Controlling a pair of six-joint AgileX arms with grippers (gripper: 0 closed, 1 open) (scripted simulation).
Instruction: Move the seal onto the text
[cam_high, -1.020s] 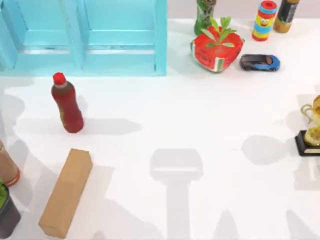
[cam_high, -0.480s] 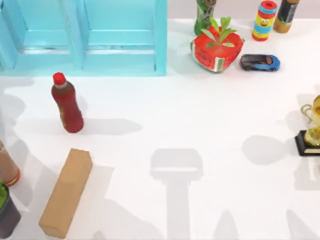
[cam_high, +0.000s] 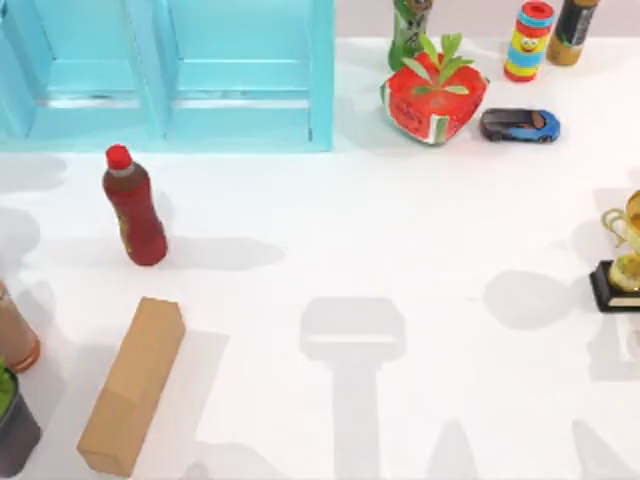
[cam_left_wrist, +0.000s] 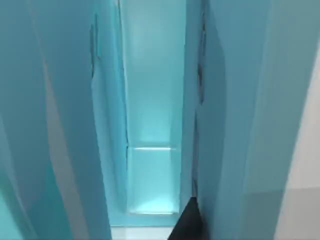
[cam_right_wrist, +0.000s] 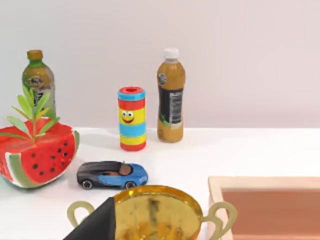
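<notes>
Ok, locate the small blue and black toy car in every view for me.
Top view: small blue and black toy car at far right, beside the watermelon-slice planter.
Left wrist view: not in it.
Right wrist view: car in front of the striped smiley canister.
Shared landmark: the planter.

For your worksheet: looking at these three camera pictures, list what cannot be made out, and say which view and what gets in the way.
- Trophy: cut by the top view's right edge; in the right wrist view its base falls below the frame.
- Wooden tray: cut by the right wrist view's edges, contents unseen.
- Dark pot and brown bottle: cut by the top view's left edge.
- Shelf unit: seen so close in the left wrist view that its contents cannot be told.
</notes>
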